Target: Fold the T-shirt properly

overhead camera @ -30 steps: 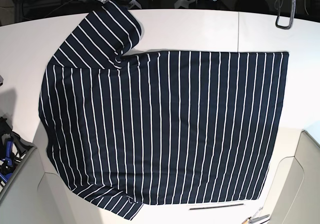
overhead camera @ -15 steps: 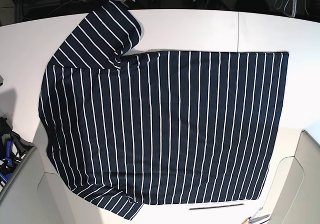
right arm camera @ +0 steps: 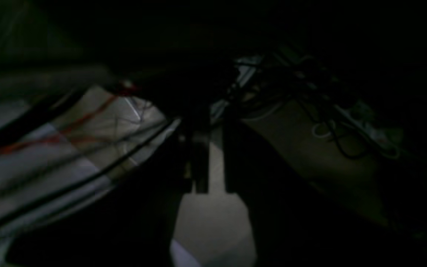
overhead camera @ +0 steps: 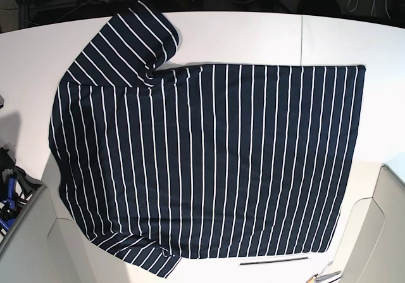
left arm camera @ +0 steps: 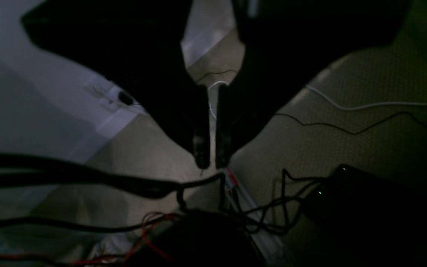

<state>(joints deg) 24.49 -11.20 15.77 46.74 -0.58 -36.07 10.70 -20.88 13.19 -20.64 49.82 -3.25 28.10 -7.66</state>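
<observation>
In the base view we see the dark navy T-shirt with thin white stripes [overhead camera: 209,163] spread flat and unfolded across the white table [overhead camera: 253,36]. One sleeve [overhead camera: 130,49] angles up toward the far edge, the other pokes out near the lower left. We judge it is laid out this way so both arms can reach the edges for a first fold; no fold is made yet. Only scraps of the arms show at the top edge, one of them right beside the tip of the upper sleeve. A seam divides the tabletop, and grey panels flank the near corners.

In the left wrist view we look past the left gripper [left arm camera: 209,163], its dark fingers nearly touching with nothing between them, closed on air. Below lie a beige carpeted floor [left arm camera: 365,92], loose black and white cables and a dark box.

In the right wrist view, dim and blurred, the right gripper [right arm camera: 213,185] shows a narrow gap and holds nothing; we judge it nearly closed. Cables cross a pale floor.
</observation>
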